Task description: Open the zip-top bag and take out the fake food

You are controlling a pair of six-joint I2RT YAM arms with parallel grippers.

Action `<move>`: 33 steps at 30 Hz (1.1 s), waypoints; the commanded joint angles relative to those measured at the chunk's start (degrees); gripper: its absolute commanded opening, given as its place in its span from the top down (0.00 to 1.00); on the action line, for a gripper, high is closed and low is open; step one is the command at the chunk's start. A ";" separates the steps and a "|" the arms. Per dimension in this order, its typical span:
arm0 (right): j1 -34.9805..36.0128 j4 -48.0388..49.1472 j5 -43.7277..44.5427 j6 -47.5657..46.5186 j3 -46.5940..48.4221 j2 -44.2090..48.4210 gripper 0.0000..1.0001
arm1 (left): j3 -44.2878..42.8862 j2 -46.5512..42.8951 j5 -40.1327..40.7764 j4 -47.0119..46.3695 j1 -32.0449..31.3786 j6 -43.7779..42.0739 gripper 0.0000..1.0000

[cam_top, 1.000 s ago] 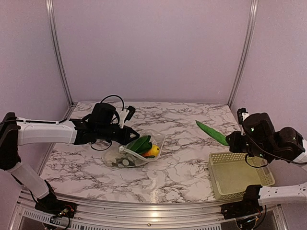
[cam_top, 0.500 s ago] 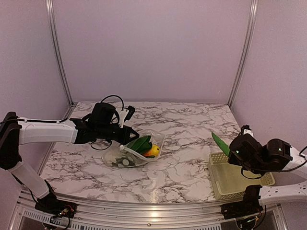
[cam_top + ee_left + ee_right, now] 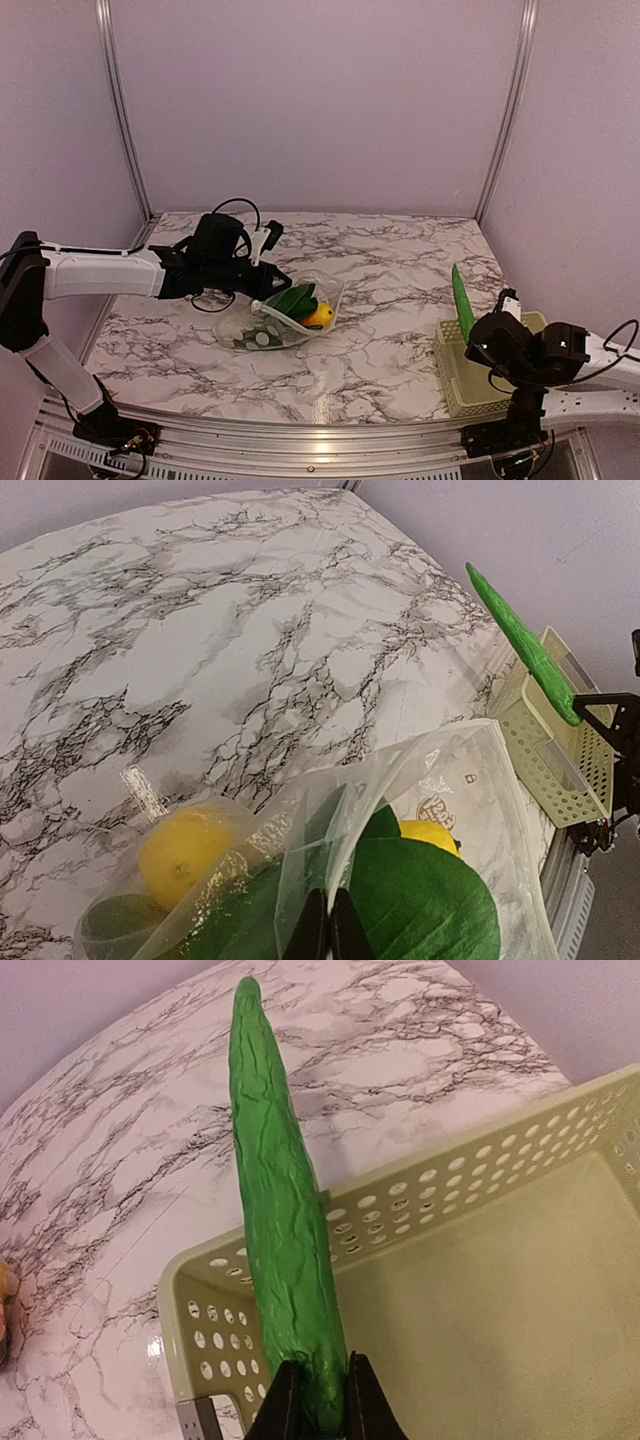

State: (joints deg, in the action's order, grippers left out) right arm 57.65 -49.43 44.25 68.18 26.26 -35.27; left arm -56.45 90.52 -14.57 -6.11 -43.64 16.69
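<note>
The bag [image 3: 285, 320] lies on the desk [image 3: 390, 340], a bit left of the middle, with its mouth gaping. The left claw [image 3: 262, 290] is pinched tight on the thin top edge of the bag and holds it up. Inside I can see a lemon [image 3: 321, 316] and a big leaf [image 3: 295, 298], so most of the food [image 3: 306, 306] is not out yet.

The right claw [image 3: 480, 345] is clenched on the fat end of a cucumber [image 3: 462, 292]; the cucumber points up, its low end over a corner of the basket [image 3: 447, 375].

The bag is soft, floppy and slippery; I think it would sag shut if let go, so the edge by the mouth is the best place to hold it. The toys look light and hard. The lemon is round and may roll, so grab it across the middle; the leaf is flat, so pinch it at the rim.
</note>
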 commanded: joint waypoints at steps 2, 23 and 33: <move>0.38 0.69 -3.93 7.20 -3.60 0.40 1.00 | -1.91 1.19 -0.37 1.07 0.45 -0.42 1.00; 0.43 7.61 -6.10 6.77 -10.08 4.91 0.74 | -2.10 1.15 -0.55 1.84 0.46 -0.60 1.00; -1.53 7.34 -4.50 3.47 -5.02 -2.40 0.55 | -2.33 0.71 -0.64 2.08 0.44 -0.52 1.00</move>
State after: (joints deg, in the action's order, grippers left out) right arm 57.56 -42.54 36.97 73.14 16.36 -34.09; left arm -56.53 90.85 -14.79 -5.89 -43.51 16.60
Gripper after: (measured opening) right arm 0.442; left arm 0.007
